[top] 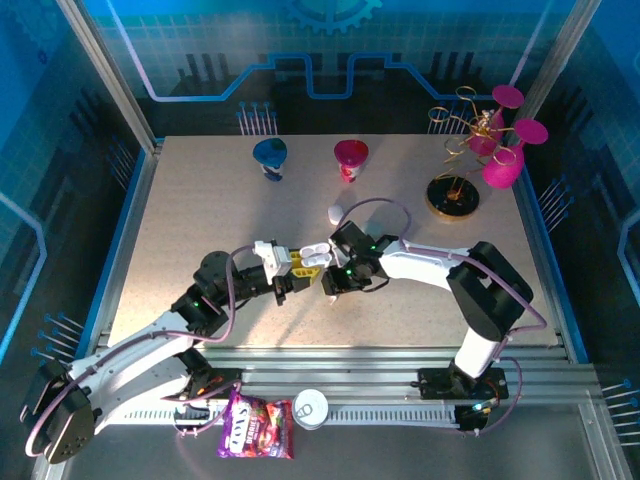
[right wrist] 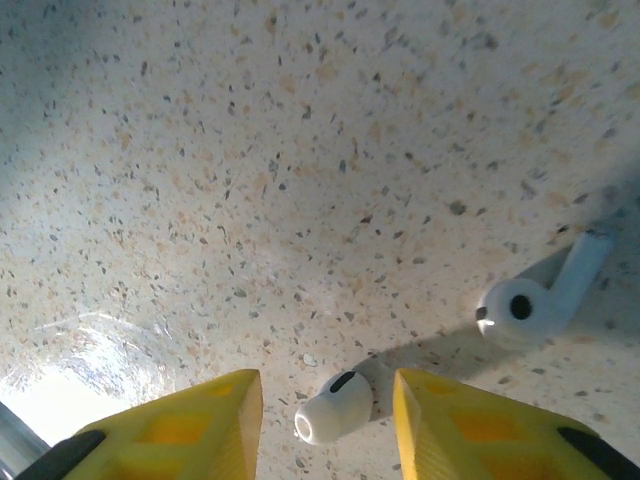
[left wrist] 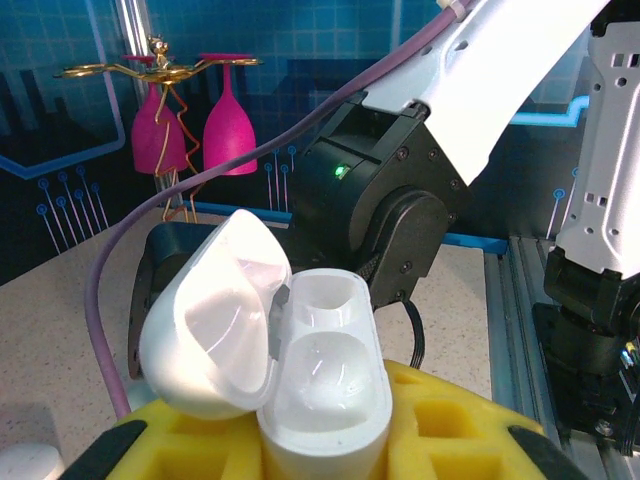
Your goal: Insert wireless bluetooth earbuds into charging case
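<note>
Speckled beige table (top: 200, 220), blue-lit walls. The left gripper (left wrist: 325, 455), held high, is clamped on an open glossy white pebble-shaped charging case (left wrist: 320, 380). Just right of the case, the right gripper (right wrist: 325, 395) points down with its fingers apart, astride a tiny white plastic earbud (right wrist: 335, 405). An off-centre pinch could squirt it away.
</note>
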Motion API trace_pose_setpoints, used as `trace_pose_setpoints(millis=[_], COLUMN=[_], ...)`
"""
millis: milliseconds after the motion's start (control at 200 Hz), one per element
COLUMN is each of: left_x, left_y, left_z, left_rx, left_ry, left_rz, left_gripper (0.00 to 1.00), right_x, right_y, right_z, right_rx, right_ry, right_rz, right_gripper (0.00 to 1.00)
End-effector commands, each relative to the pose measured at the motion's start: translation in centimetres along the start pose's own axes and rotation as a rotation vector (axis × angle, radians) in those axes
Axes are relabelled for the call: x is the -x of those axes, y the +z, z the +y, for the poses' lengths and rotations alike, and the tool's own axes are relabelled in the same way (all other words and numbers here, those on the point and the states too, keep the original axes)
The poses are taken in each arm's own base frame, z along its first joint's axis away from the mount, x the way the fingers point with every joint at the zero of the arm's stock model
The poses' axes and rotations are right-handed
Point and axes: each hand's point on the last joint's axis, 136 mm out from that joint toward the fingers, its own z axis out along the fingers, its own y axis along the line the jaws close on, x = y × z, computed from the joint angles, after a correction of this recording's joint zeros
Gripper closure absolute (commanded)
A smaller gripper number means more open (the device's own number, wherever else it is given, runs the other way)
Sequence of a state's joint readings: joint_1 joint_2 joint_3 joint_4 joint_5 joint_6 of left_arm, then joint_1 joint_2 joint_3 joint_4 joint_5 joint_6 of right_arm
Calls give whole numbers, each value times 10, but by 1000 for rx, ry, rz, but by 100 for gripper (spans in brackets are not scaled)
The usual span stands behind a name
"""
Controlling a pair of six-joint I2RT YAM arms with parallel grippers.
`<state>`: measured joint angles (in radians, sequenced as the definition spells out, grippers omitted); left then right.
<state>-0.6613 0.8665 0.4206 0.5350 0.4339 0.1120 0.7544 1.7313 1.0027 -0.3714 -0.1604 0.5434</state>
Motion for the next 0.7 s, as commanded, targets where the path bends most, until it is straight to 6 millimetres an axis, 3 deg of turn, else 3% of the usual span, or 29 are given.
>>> trace_pose_setpoints(millis=[0, 695], left_x=[7, 2], left_y=[2, 4], left_z=[-2, -2], left_rx=[-10, -18], left_ry=[31, 19], left_rz=[-14, -5], left_gripper=[99, 100], right_x=[-14, -21], right_y=[9, 16], right_z=[3, 0], right_rx=[-1, -27], right_ry=[22, 10], right_rz=[68, 99], right_gripper=[62, 75])
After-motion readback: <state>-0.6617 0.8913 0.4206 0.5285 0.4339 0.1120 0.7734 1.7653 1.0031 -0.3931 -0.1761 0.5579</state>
